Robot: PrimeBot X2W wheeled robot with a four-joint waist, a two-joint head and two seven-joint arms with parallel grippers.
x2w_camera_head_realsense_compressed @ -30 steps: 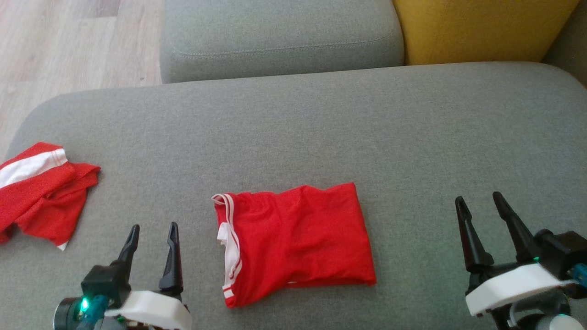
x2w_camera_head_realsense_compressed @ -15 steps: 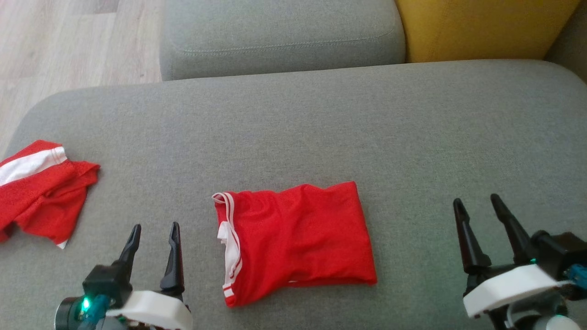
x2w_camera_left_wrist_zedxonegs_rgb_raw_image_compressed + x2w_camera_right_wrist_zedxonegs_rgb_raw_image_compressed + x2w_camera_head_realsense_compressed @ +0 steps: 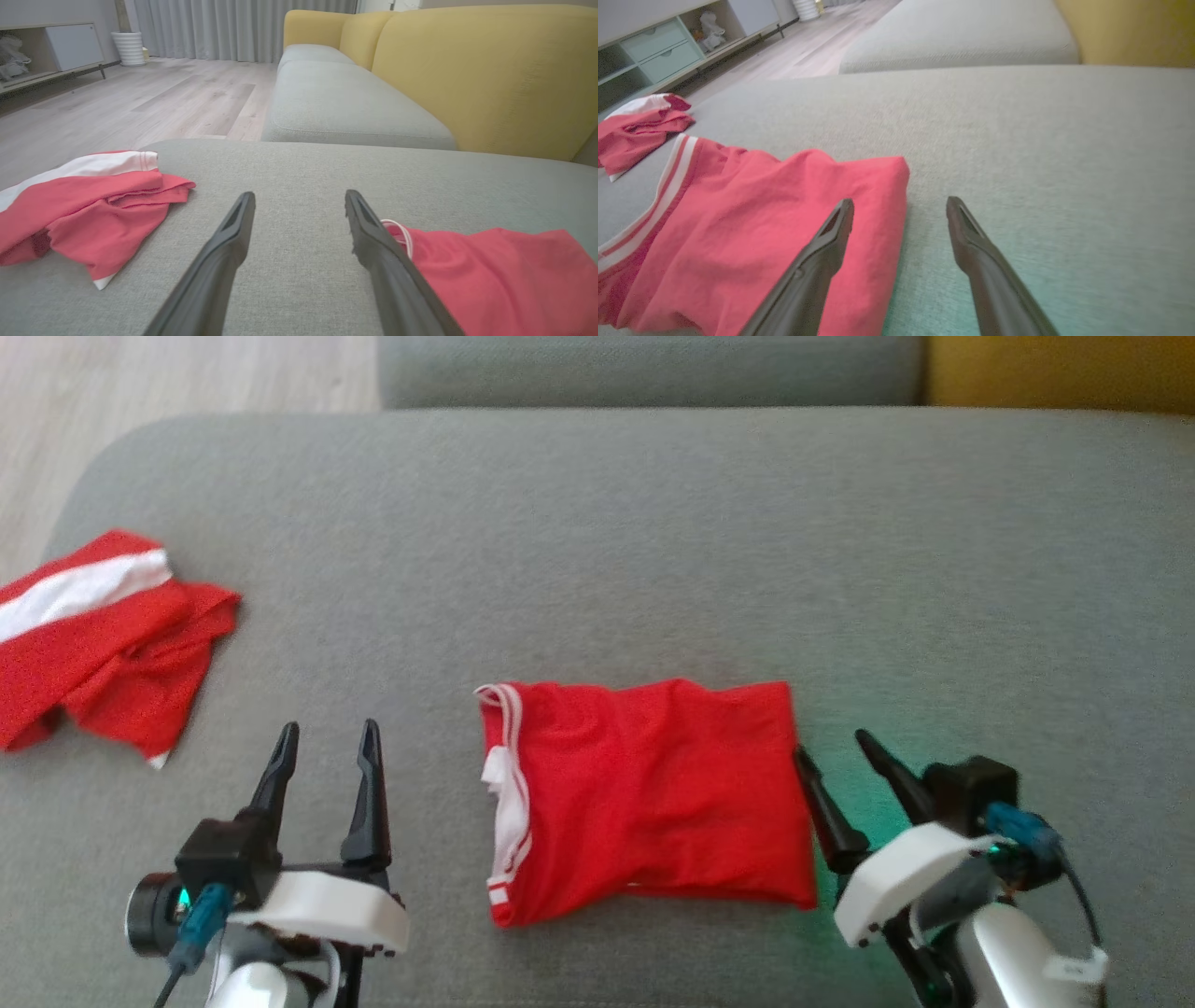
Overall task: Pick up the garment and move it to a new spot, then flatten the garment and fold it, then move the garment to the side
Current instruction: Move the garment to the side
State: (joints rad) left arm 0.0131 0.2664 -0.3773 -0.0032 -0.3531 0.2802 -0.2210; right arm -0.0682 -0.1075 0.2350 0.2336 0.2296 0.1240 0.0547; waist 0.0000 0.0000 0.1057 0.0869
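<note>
The folded garment [image 3: 644, 798] is laid on the sofa [image 3: 597, 551] between the left pincer [image 3: 330, 726] and right pincer [image 3: 829, 744], both spread open and empty. If only its top layer is pinched, the fold could be pulled apart.

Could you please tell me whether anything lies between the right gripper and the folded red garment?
Nothing visible does: the open right gripper is right at the garment's right edge, over the grey cushion.
</note>
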